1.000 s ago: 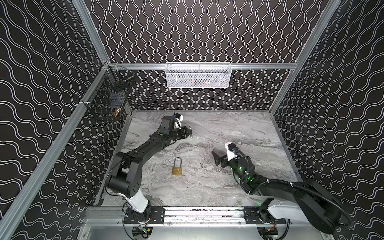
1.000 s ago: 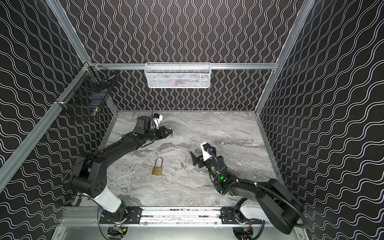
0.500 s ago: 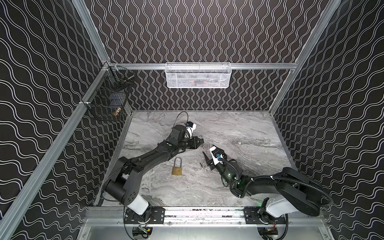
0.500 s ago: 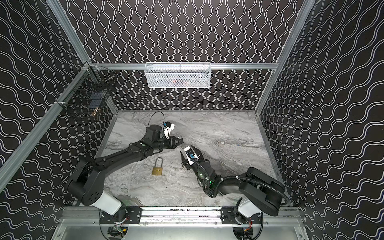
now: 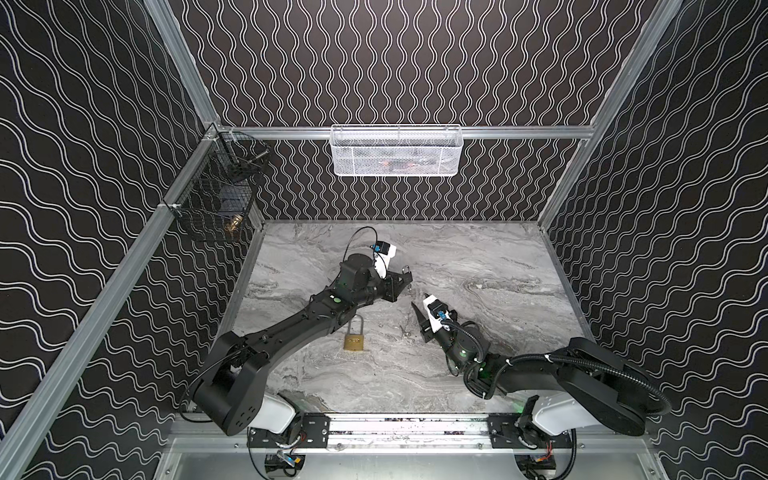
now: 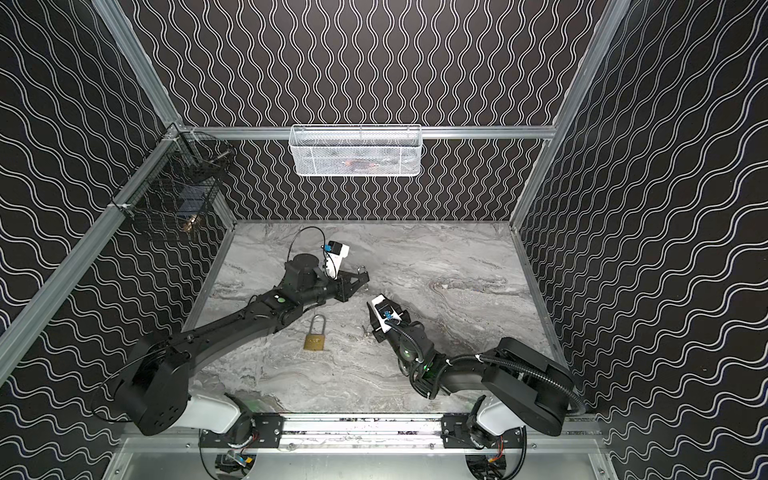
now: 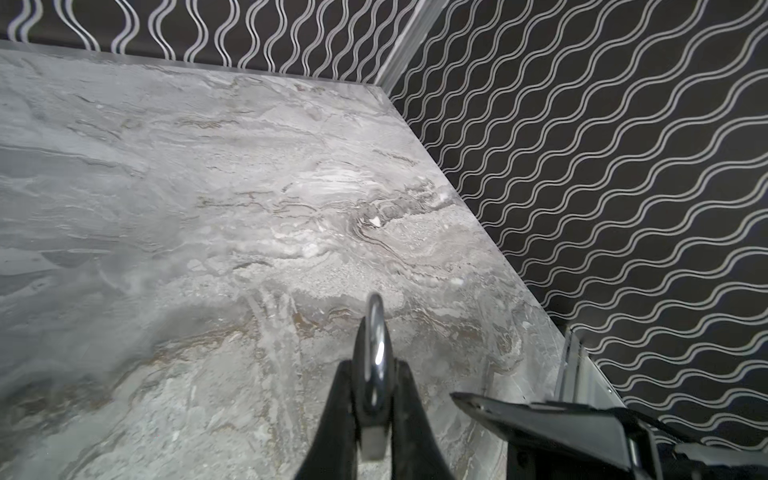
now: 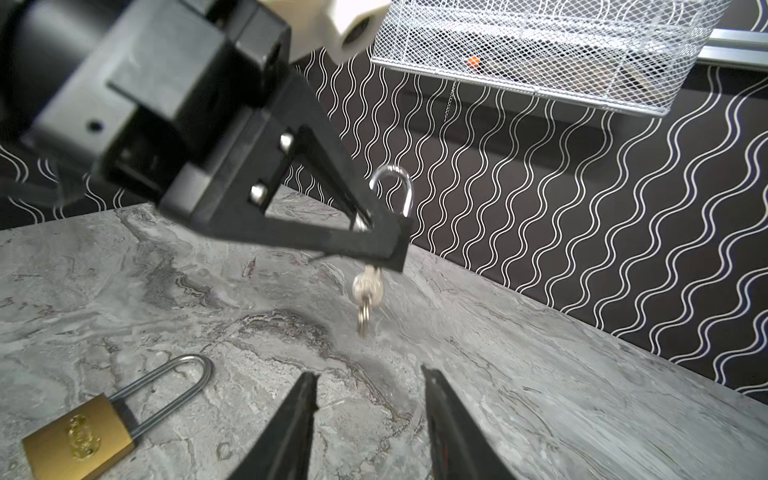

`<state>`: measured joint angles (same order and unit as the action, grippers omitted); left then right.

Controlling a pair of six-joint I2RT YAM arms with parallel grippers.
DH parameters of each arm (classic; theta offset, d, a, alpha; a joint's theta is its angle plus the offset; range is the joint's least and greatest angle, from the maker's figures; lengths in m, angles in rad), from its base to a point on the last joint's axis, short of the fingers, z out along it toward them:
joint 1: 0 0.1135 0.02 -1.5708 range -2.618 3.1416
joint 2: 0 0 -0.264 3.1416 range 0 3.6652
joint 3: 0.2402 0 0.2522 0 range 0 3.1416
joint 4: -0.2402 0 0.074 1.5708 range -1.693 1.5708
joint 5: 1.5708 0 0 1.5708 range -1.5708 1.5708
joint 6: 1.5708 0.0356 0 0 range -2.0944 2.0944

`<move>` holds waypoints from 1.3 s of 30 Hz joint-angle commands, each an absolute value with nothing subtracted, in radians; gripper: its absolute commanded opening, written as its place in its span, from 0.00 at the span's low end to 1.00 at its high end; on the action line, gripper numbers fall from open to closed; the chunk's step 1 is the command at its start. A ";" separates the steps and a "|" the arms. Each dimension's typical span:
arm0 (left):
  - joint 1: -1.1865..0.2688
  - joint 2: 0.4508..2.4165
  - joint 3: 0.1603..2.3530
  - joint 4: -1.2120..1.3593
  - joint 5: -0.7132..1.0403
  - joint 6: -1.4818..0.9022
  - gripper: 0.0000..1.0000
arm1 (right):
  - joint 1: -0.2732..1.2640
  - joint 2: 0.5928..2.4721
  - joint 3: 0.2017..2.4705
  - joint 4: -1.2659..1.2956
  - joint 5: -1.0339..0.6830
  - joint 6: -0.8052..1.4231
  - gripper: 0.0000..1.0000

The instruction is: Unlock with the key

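My left gripper [image 5: 406, 277] [image 7: 372, 368] is shut on a small silver padlock [image 7: 376, 332], held above the marble table near its middle. The padlock's shackle [image 8: 392, 187] sticks up past the fingers. A key [image 8: 366, 286] with a ring hangs from the padlock's underside. My right gripper [image 5: 417, 320] [image 8: 370, 374] sits low, just right of and below the key, pointing at it. Its jaws stand apart with nothing between them. In both top views the two grippers are close together but apart.
A brass padlock [image 5: 354, 338] [image 8: 79, 436] with a long shackle lies flat on the table, left of the right gripper. A white mesh basket [image 5: 397, 151] hangs on the back wall. A black wire basket [image 5: 220, 199] hangs on the left wall.
The left arm has swung from the back left toward the middle with the small padlock. The right gripper has moved left toward it, and its jaws have narrowed.
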<state>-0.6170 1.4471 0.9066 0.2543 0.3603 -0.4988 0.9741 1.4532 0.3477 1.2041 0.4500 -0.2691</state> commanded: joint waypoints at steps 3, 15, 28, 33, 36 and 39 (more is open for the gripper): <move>-0.632 1.439 0.895 0.359 0.389 -0.519 0.00 | 0.976 1.448 0.334 1.279 0.424 -0.264 0.39; -0.658 1.438 0.891 0.373 0.399 -0.533 0.00 | 0.976 1.471 0.367 1.247 0.481 -0.248 0.29; -0.697 1.456 0.885 0.382 0.394 -0.538 0.00 | 0.973 1.482 0.382 1.229 0.536 -0.255 0.21; -0.701 1.451 0.885 0.379 0.393 -0.537 0.00 | 0.971 1.489 0.386 1.233 0.554 -0.261 0.21; -0.704 1.455 0.885 0.384 0.397 -0.541 0.00 | 0.970 1.489 0.388 1.227 0.556 -0.262 0.21; -0.707 1.455 0.884 0.388 0.399 -0.544 0.00 | 0.970 1.494 0.390 1.228 0.563 -0.263 0.23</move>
<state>-0.7021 1.4544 0.8875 0.3271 0.3710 -0.5297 0.9684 1.4891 0.3817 1.2083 0.5453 -0.2520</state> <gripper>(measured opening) 0.115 0.221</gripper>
